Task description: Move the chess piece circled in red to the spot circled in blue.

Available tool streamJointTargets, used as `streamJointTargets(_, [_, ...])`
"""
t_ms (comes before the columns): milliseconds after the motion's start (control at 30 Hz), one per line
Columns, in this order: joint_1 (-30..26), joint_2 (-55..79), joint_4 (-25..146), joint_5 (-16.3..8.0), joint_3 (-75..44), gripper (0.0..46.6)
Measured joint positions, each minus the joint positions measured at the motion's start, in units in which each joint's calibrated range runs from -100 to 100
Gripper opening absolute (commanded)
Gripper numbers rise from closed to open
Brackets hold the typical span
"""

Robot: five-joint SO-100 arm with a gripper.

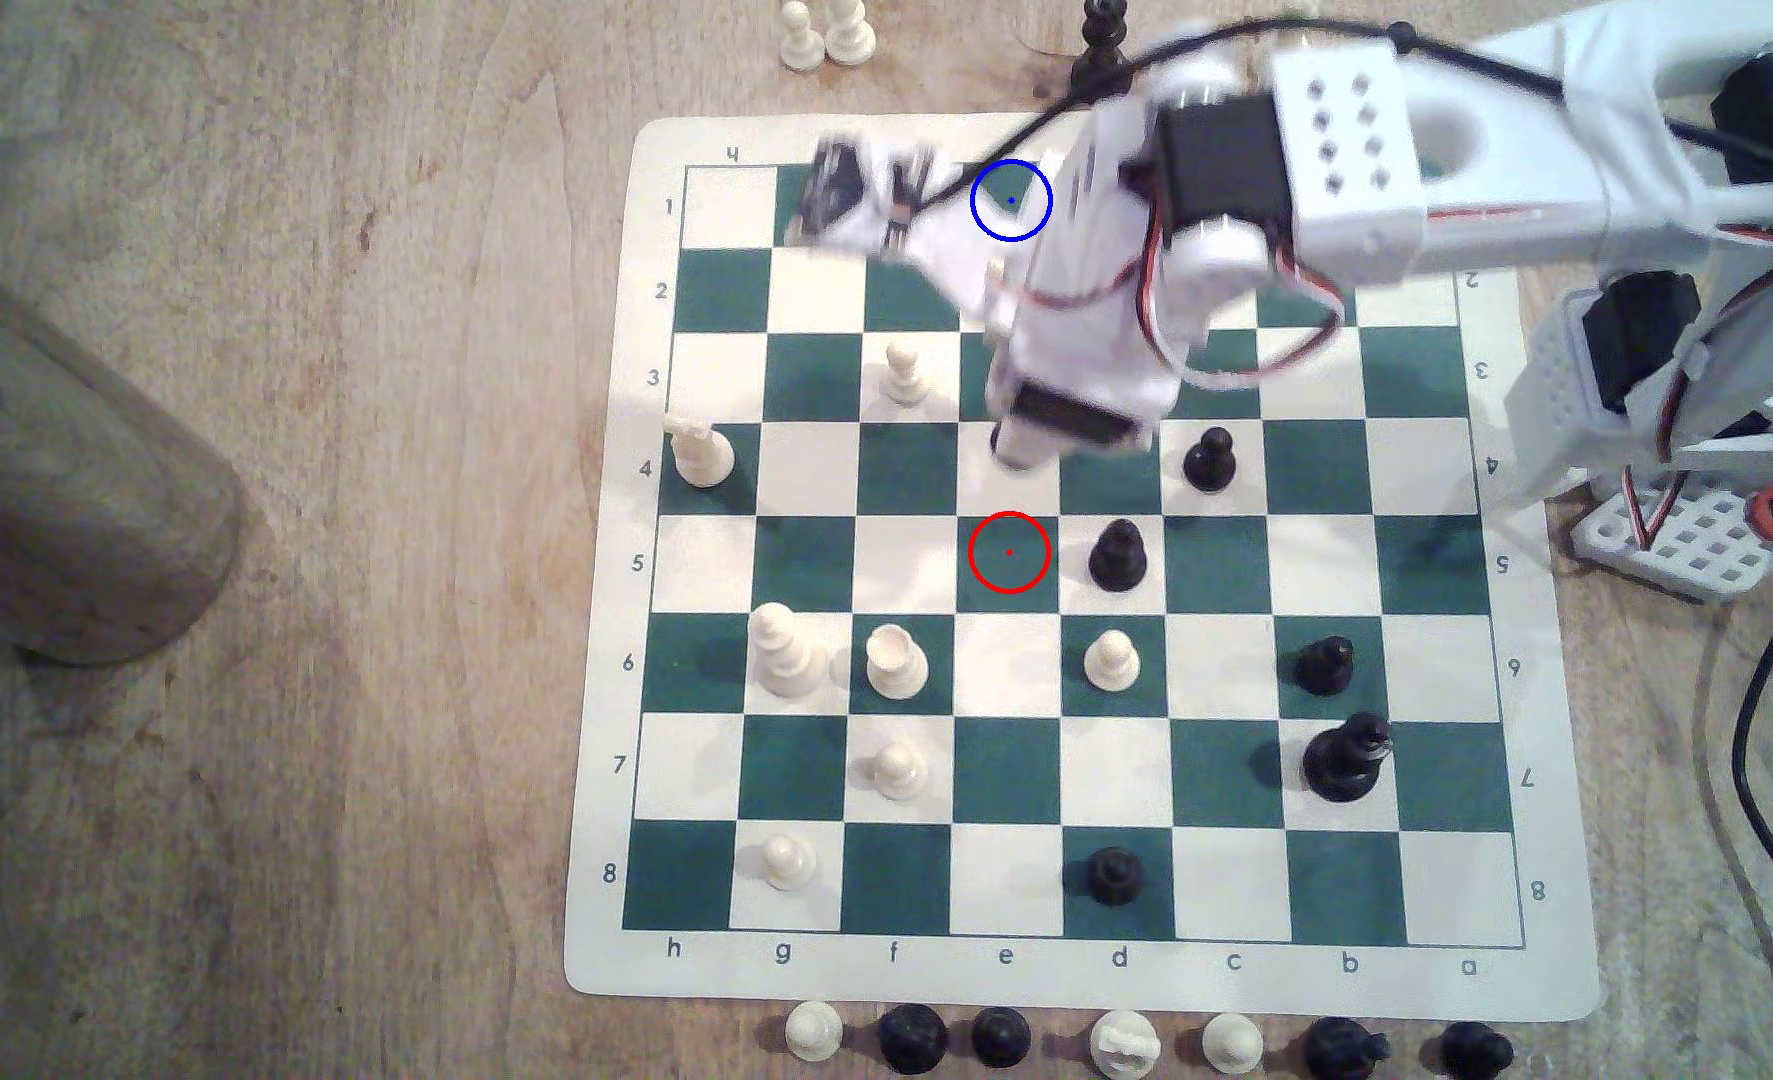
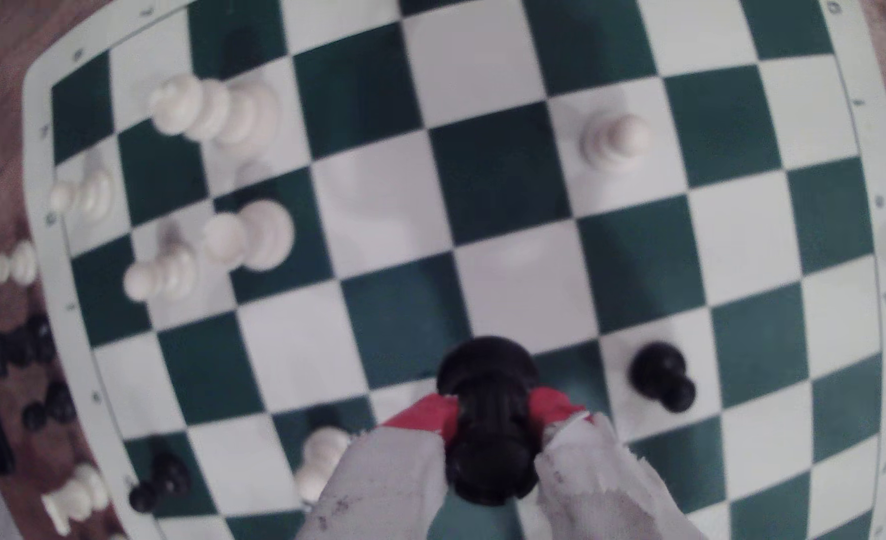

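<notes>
Here, the exterior view first
Arm (image 1: 1225, 208): reaches in from the upper right of the frame over the board (image 1: 601, 727), blurred
Gripper (image 1: 1017, 452): near frame centre, over row 4; the jaws cannot be told here
Rook: at most a dark sliver under the gripper tip in this view, too blurred to be sure
Red ring (image 1: 1009, 552): around a bare green square, just below the gripper in the frame
Spot (image 1: 1011, 200): blue-ringed green square near the top of the frame, bare, partly edged by the arm
Black pawn (image 1: 1118, 556): on the square just to the exterior view's right of the red ring

Wrist view
Gripper (image 2: 492, 415): lower centre of the frame, red-tipped fingers (image 2: 427, 415) closed on the rook
Rook (image 2: 490, 415): between the fingers, round base toward the board (image 2: 840, 104), seemingly lifted clear
Black pawn (image 2: 661, 376): just beside the rook, apart from it
</notes>
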Motion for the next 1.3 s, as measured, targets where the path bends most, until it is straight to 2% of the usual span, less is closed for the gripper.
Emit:
streamJointTargets(167, [5.7, -0.7, 1.8, 1.9, 0.0, 0.3])
streamJointTargets(233, [10.3, -0.7, 1.1, 2.4, -0.1, 0.3])
streamJointTargets(433, [17.5, 1.8, -2.8, 3.5, -0.2, 0.3])
streamJointTargets(800, [22.5, 12.1, -10.4, 4.9, -0.1, 0.3])
streamJointTargets(1300, [23.9, 19.1, -16.5, 5.5, -0.2, 0.4])
